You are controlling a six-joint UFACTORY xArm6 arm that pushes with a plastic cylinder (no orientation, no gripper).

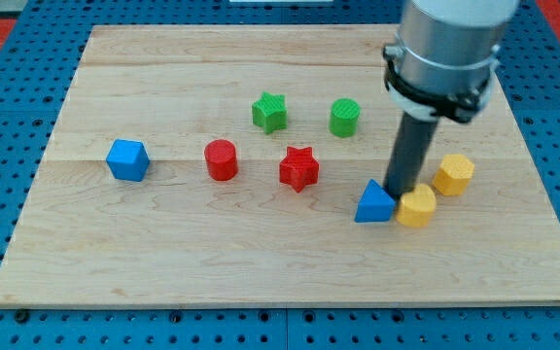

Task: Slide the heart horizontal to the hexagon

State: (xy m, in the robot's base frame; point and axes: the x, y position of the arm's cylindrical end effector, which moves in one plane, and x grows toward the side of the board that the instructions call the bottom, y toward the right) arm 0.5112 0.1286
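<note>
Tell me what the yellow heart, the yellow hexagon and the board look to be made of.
Yellow heart and yellow hexagon: likely matte plastic, going by the uniform colour and dull surface. Board: pale wood, with visible grain and plank seams. My tip hangs low just behind and to the left of the heart.

Grey cylindrical arm [445, 44] coming down from the view's top right, black ring around its lower edge, straight dark rod [411, 151] hanging upright below it, my tip [400, 191] low at the counter [163, 253]
</note>
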